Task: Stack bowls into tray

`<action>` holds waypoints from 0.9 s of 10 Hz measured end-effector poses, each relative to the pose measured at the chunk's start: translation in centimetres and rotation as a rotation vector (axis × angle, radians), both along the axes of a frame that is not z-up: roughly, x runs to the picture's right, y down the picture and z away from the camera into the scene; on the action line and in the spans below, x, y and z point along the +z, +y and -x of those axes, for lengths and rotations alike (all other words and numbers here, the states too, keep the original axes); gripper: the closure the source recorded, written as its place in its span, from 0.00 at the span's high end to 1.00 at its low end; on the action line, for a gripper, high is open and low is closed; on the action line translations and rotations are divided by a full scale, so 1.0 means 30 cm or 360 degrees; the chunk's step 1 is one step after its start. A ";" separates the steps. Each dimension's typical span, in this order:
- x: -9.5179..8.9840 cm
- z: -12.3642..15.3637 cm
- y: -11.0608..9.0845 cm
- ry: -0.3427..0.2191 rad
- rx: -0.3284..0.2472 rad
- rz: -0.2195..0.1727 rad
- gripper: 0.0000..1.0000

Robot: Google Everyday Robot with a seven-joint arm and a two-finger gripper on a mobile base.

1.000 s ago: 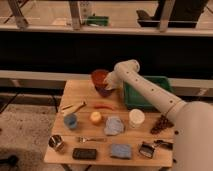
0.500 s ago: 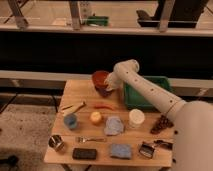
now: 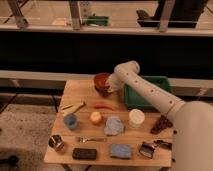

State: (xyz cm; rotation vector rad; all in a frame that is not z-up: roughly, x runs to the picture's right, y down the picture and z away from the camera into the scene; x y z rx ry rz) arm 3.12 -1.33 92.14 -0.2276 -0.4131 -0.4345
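The orange-red bowl point(image 3: 101, 79) sits at the back middle of the wooden table point(image 3: 82, 95). A dark shape right under it point(image 3: 103, 92) may be the maroon bowl; I cannot tell. My gripper point(image 3: 111, 86) is at the bowl's right rim, at the end of the white arm point(image 3: 145, 90) that reaches in from the right. The green tray point(image 3: 164, 83) lies to the right of the bowl at the back right of the table, partly hidden by the arm.
On the table: a red chili point(image 3: 104, 106), a wooden utensil point(image 3: 73, 106), a small blue cup point(image 3: 70, 120), a white cylindrical container point(image 3: 136, 118), a grey cloth point(image 3: 114, 125), a fork point(image 3: 90, 139), a black block point(image 3: 84, 153), a blue sponge point(image 3: 120, 150).
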 end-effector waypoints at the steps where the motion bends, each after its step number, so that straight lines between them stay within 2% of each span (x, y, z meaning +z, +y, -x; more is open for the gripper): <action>1: 0.014 -0.008 0.002 0.0019 0.0000 -0.0016 0.80; 5: 0.050 0.022 -0.009 0.0047 -0.0008 -0.0094 0.80; 9: 0.030 0.049 -0.048 0.0085 -0.0009 -0.0186 0.80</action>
